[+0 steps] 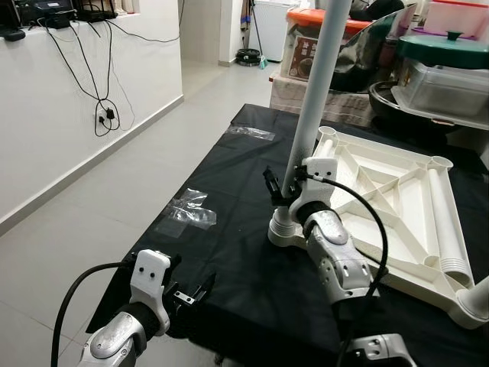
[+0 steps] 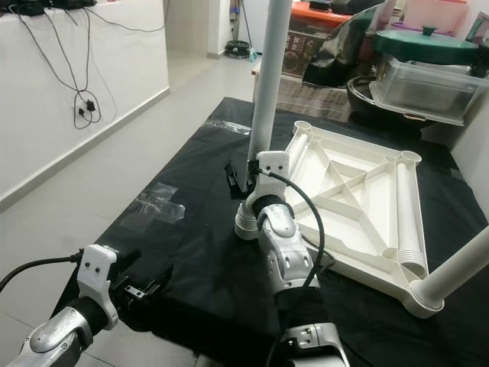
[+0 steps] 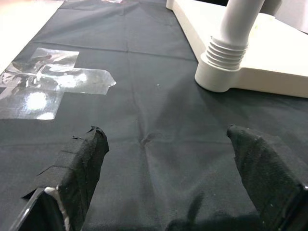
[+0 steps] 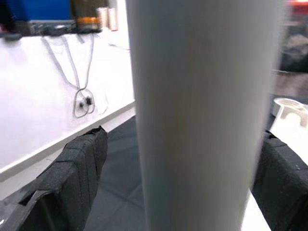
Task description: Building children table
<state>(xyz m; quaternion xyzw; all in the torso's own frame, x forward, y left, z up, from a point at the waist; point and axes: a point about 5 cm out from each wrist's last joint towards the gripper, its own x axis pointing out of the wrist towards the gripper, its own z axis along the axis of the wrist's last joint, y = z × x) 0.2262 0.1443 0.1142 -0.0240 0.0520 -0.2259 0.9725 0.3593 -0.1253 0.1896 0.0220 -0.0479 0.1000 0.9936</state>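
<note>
On the black cloth point(image 1: 252, 252), right hand point(image 1: 281, 186) spread around upright table leg point(image 1: 317, 92), left hand point(image 1: 191, 294) released.

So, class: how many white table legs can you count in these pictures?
4: an upright leg standing in the tabletop's near-left socket, one lying leg along its right side, another along its left side, and one slanted leg at the near-right corner. Others may be hidden.

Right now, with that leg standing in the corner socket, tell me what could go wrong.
1. The right claw sits low on the tall upright leg, its fingers on either side with gaps, so the leg could tip if it is not seated.
2. The loose legs lying in the upturned tabletop could roll if the top is jolted.
3. The open left claw hovers at the edge of the black cloth and could snag it.
</note>
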